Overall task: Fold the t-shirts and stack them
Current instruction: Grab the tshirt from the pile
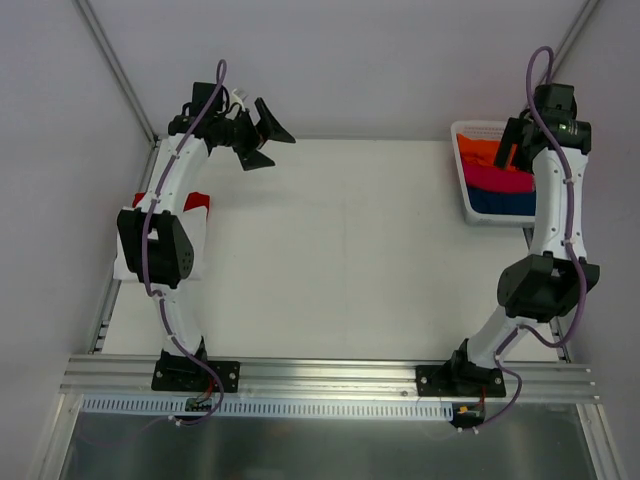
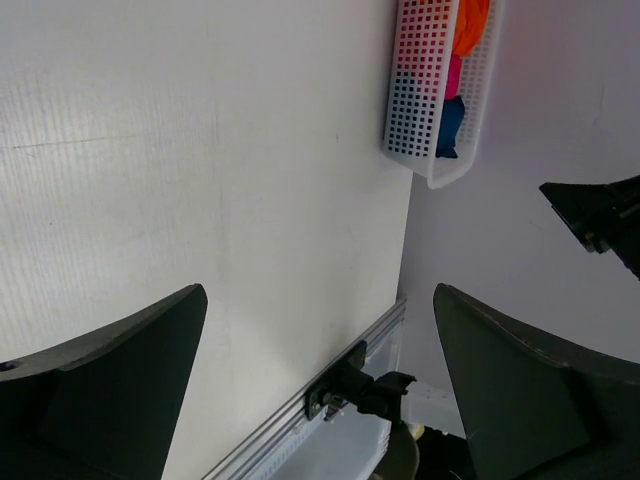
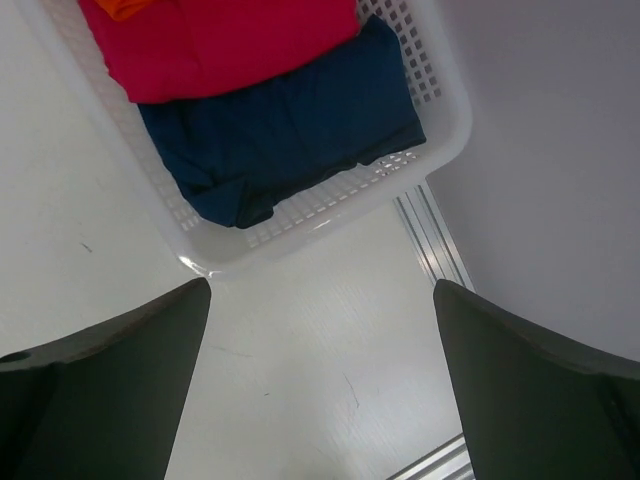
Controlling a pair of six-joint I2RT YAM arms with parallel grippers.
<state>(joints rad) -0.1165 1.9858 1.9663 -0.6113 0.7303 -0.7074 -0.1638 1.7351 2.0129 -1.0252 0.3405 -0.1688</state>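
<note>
In the white mesh basket at the table's far right corner: navy tee, magenta tee, orange tee. Fetching step, by the look: right gripper just above, spread wide and empty, left gripper likewise gaping at far left. Next, probably: dip in, pinch the navy tee, lift clear.

White mesh basket at far right table corner; aluminium rail along near edge.
</note>
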